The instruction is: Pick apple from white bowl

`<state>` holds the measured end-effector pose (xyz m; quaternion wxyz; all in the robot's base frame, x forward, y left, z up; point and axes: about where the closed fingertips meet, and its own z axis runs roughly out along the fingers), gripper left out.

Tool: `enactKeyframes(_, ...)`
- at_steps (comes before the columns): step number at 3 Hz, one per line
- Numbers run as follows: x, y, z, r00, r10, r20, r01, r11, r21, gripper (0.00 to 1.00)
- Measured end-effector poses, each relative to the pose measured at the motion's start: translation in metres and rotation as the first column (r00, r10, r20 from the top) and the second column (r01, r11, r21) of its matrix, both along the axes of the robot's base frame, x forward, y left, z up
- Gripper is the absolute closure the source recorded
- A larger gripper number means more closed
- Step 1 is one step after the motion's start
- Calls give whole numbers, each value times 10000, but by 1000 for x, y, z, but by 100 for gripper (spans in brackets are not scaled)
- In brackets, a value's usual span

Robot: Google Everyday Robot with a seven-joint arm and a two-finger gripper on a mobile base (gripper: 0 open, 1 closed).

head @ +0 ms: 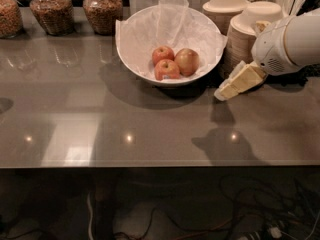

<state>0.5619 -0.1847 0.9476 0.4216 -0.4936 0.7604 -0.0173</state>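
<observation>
Conceivably the hand (223, 92) (clenched or released, cannot tell), beside the white bowl (148, 77), clips its rim and jostles the apple (187, 61).

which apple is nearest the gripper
The palest, yellowish apple, rightmost in the white bowl; the two redder apples lie farther from the gripper, to the left in the bowl.

glossy grey tabletop (75, 119) | small light glints | dark floor (45, 209) beneath | tangled cables (200, 223)
</observation>
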Motion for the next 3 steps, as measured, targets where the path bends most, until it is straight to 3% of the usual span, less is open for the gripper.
enactKeyframes(1,43,15,9,9962,421,768,-441,9987,242,0)
enactKeyframes(2,75,37,19,9881,935,1218,-983,9946,339,0)
enactKeyframes(3,101,63,23,9756,1668,1426,-1691,9856,46,0)
